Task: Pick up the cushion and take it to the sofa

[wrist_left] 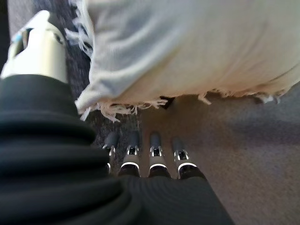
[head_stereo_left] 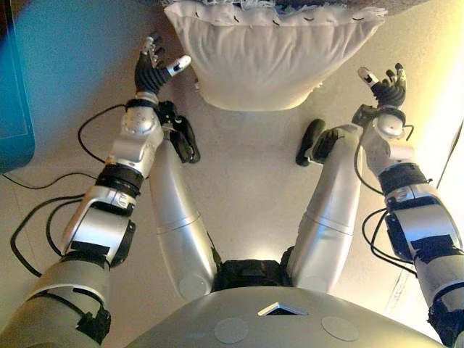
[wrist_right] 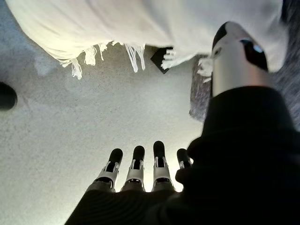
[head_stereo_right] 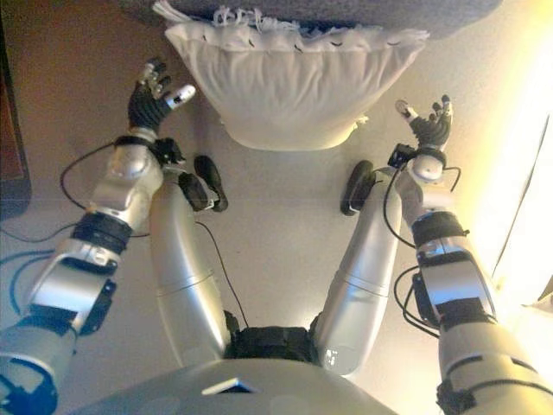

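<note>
A white cushion (head_stereo_left: 268, 58) with fringed edges rests against the grey sofa (head_stereo_right: 346, 10) at the far side, its lower end bulging out over the floor. My left hand (head_stereo_left: 152, 69) is raised just left of the cushion, fingers straight and thumb spread, holding nothing. On the other side my right hand (head_stereo_left: 388, 87) is raised a little farther from the cushion, palm inward and also empty. In the left wrist view the cushion's fringe (wrist_left: 122, 108) hangs just past the fingers (wrist_left: 154, 154) without touching them. The right wrist view shows the cushion (wrist_right: 140, 23) apart from the straight fingers (wrist_right: 136, 168).
A teal object (head_stereo_left: 14, 94) stands at the left edge of the beige floor (head_stereo_left: 254, 167). A dark brown piece of furniture (head_stereo_right: 9, 104) shows at the left in the right eye view. Bright light falls along the right side.
</note>
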Motion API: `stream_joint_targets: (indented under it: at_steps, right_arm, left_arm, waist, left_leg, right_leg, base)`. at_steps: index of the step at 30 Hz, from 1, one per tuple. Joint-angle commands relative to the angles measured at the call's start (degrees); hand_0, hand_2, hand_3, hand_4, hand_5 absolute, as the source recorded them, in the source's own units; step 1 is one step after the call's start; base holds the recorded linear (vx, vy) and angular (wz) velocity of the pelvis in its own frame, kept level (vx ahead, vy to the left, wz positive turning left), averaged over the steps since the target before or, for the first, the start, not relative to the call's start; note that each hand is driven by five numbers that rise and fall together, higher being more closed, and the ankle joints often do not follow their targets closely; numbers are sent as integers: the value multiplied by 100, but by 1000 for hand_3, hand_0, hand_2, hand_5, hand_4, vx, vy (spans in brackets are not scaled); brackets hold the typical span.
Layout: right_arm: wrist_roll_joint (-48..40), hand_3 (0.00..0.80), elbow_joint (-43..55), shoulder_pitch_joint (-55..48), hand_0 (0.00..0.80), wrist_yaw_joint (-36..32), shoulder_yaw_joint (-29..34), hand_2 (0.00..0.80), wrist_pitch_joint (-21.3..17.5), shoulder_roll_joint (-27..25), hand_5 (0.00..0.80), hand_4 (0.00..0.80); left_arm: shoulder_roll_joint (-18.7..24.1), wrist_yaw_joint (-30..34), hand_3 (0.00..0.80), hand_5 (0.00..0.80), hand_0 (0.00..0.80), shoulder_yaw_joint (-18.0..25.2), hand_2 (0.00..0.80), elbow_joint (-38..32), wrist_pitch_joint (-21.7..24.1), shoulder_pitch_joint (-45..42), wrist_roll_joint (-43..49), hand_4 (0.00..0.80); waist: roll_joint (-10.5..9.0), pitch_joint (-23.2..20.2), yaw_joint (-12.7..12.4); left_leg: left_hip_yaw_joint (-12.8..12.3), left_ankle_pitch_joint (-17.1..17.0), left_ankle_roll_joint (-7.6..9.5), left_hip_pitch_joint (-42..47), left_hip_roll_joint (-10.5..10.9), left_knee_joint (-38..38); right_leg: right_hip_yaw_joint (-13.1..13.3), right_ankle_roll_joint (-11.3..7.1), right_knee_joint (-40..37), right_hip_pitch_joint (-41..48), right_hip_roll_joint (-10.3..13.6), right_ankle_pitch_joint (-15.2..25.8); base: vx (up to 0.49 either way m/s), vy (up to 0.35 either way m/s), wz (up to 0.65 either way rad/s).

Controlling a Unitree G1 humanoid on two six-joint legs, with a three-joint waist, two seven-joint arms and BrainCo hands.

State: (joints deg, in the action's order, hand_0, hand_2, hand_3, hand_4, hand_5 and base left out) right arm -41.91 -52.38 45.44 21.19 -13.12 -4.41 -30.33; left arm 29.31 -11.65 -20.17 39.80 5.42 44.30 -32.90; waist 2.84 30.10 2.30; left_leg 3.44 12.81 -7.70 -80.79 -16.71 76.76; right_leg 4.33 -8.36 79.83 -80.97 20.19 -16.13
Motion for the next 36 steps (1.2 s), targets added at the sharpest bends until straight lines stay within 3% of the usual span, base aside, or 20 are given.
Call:
stream_joint_targets:
  at_steps: [1, 9, 13, 20, 26, 30, 32, 33, 34, 36]
  right_arm:
    - [-414, 0, -3, 249, 0, -713, 9, 0, -49, -139, 0, 0]
    - [-682, 0, -235, 789, 0, -1846, -394, 0, 285, -110, 0, 0]
    - [-659, 0, -564, 1118, 0, -1892, -516, 0, 353, -151, 0, 0]
    - [-274, 0, -1007, 1750, 0, -1915, -836, 0, 831, 57, 0, 0]
    - [12, 0, -1262, 2150, 0, -2068, -1170, 0, 953, 268, 0, 0]
    - [100, 0, -952, 2241, 0, -2196, -1415, 0, 1112, 360, 0, 0]
    - [97, 424, -800, 2194, 424, -2205, -1461, 424, 1143, 400, 424, 424]
    - [131, 800, -720, 2155, 800, -2197, -1482, 800, 1154, 423, 800, 800]
    - [156, 800, -639, 2122, 800, -2160, -1500, 800, 1153, 457, 800, 800]
    - [138, 800, -467, 2035, 800, -2076, -1507, 800, 1233, 498, 800, 800]
  left_arm:
    - [-2, 217, 0, 0, 0, -192, 0, 182, -166, 368, -465, 0]
    - [101, 374, 0, 0, 0, -201, 0, 909, -736, 851, -890, 0]
    - [85, 497, 0, 0, 0, -277, 0, 1087, -900, 1004, -872, 0]
    - [-44, 507, 0, 0, 0, -335, 0, 1620, -1238, 1525, -1368, 0]
    - [-185, 890, 0, 0, 0, -538, 0, 2037, -1441, 1884, -1437, 0]
    - [-275, 1515, 0, 0, 0, -764, 0, 1935, -1545, 2101, -1609, 0]
    - [-324, 1822, 0, 0, 0, -878, 0, 1842, -1560, 2153, -1731, 0]
    - [-353, 1966, 424, 424, 424, -937, 424, 1778, -1562, 2166, -1897, 424]
    - [-407, 2111, 800, 800, 800, -967, 800, 1686, -1559, 2162, -2033, 800]
    - [-479, 2305, 800, 800, 800, -1033, 800, 1486, -1599, 2122, -2139, 800]
  waist:
    - [203, -31, 54]
    - [123, -30, 28]
    - [141, -30, -3]
    - [98, -30, -39]
    - [93, -30, -55]
    - [45, -30, -36]
    - [26, -30, -26]
    - [15, -30, -20]
    - [5, -30, -14]
    - [-3, -30, -6]
  left_leg:
    - [-379, 859, 472, 36, -147, 699]
    - [-286, 981, 487, -196, -188, 1126]
    - [-249, 1041, 490, -297, -177, 1306]
    - [-171, 1128, 508, -543, -166, 1634]
    - [-119, 1237, 524, -724, -143, 1971]
    - [-78, 1306, 541, -819, -134, 2156]
    - [-66, 1329, 554, -820, -131, 2214]
    - [-56, 1340, 564, -819, -135, 2245]
    - [-49, 1354, 578, -810, -141, 2271]
    - [-33, 1374, 588, -792, -152, 2321]
  right_leg:
    - [-53, 436, 44, 190, 78, -96]
    - [6, 505, 465, -60, 160, -205]
    - [37, 528, 639, -173, 191, -250]
    - [78, 565, 909, -390, 228, -298]
    - [145, 593, 1154, -546, 256, -340]
    - [178, 612, 1265, -641, 258, -347]
    - [181, 618, 1290, -640, 264, -343]
    - [188, 620, 1303, -634, 265, -340]
    - [192, 622, 1318, -624, 270, -339]
    - [197, 631, 1358, -610, 278, -341]
  base:
    - [24, -4, -3]
    - [40, -33, 2]
    - [16, -15, 2]
    - [-2, -15, 3]
    - [0, 0, 0]
    - [0, 0, 0]
    - [0, 0, 0]
    - [0, 0, 0]
    - [0, 0, 0]
    - [0, 0, 0]
